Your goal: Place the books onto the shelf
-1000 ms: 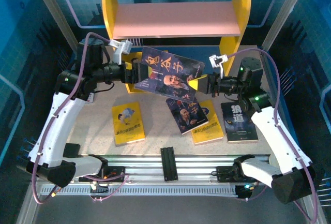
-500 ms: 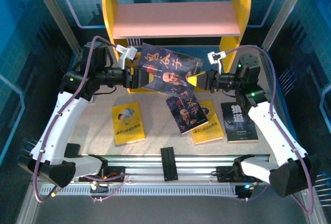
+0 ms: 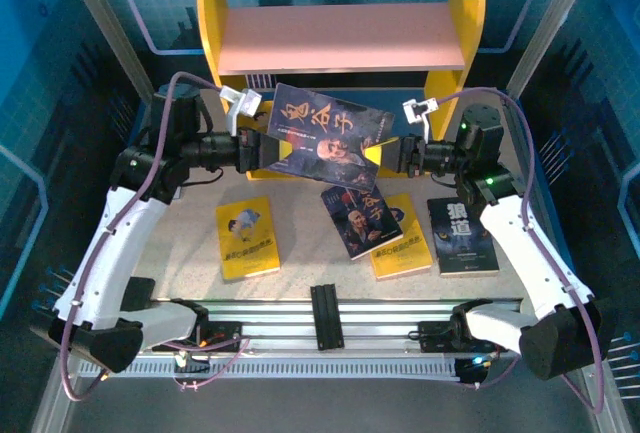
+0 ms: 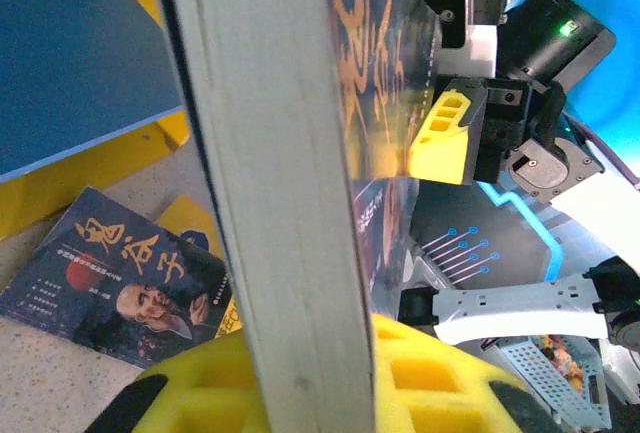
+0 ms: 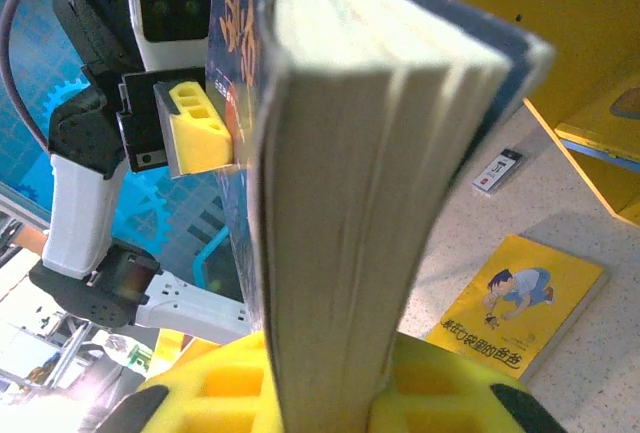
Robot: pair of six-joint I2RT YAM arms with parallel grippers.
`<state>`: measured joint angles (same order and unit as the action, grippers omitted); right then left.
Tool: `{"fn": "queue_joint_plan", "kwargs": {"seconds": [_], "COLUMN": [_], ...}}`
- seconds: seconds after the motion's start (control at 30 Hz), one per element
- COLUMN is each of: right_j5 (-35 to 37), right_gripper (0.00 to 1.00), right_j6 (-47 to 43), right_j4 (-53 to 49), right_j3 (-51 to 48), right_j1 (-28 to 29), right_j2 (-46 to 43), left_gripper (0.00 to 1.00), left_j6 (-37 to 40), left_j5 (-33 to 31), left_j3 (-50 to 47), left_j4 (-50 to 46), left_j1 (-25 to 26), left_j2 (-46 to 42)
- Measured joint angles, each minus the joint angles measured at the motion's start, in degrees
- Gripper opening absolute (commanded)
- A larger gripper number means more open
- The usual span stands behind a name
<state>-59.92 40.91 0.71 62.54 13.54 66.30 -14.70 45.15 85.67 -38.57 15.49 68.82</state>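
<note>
The left gripper (image 3: 256,151) is shut tight on one end of the held book (image 3: 325,136). The right gripper (image 3: 388,158) pinches the other end. Their pads (image 4: 445,135) are chunky yellow blocks with square holes in them.

The held book hangs in the air between the two arms, tilted, just in front of the shelf (image 3: 212,13). Its cover is shiny and dark blue, with big gold letters and an old man's face. From the wrist cameras its page edge looks pale and thick, and it bends a little.

The shelf stands at the back of the table (image 3: 300,223). It has two smooth yellow sides with round tops, a flat pink board (image 3: 340,38) up high and a blue board (image 4: 80,63) down low.

More books lie flat on the table, under the held book and nearer the arms. A yellow book (image 3: 247,238) with a cartoon boy is on the left. A navy book (image 3: 360,218) with the same old man's face lies crooked in the middle, partly on top of the other yellow book (image 3: 405,248). A black book (image 3: 462,236) with white letters lies just to the right.

The table is pale and speckled. A small white-and-black card (image 5: 497,170) lies on it near the shelf.
</note>
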Motion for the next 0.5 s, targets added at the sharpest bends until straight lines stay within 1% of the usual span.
{"fn": "queue_joint_plan", "kwargs": {"seconds": [0.1,0.13,0.17,0.23,0.3,0.33,0.43,0.5], "right_j5": [1.8,2.5,3.2,4.6,6.0,6.6,8.6,9.8], "right_gripper": [0.32,0.37,0.43,0.53,0.66,0.70,0.77,0.79], "right_j6": [-0.1,-0.1,-0.2,-0.3,-0.5,-0.5,-0.9,-0.9], "right_j4": [-0.8,-1.1,-1.5,-2.5,-3.3,-3.6,-4.5,-4.6], "right_j3": [0.2,0.2,0.3,0.5,0.6,0.6,0.5,0.1], "right_j1": [0.0,0.0,0.0,0.0,0.0,0.0,0.0,0.0], "right_j2": [-0.5,-0.7,-0.9,-1.5,-2.2,-2.5,-3.6,-4.4], "left_gripper": [0.00,0.00,0.00,0.00,0.00,0.00,0.00,0.00], "left_j6": [-1.8,-2.1,-2.6,-3.4,-4.4,-4.9,-6.0,-6.5], "left_j5": [0.2,0.2,0.2,0.2,0.2,0.2,0.1,-0.1], "left_j3": [-1.4,-1.6,-1.8,-1.9,-1.9,-1.9,-1.9,-1.9], "left_j4": [2.4,2.9,3.4,4.5,5.7,6.4,8.3,9.3], "left_j1": [0.0,0.0,0.0,0.0,0.0,0.0,0.0,0.0], "left_j2": [-0.4,-0.4,-0.4,-0.4,-0.4,-0.4,-0.4,-0.4]}}
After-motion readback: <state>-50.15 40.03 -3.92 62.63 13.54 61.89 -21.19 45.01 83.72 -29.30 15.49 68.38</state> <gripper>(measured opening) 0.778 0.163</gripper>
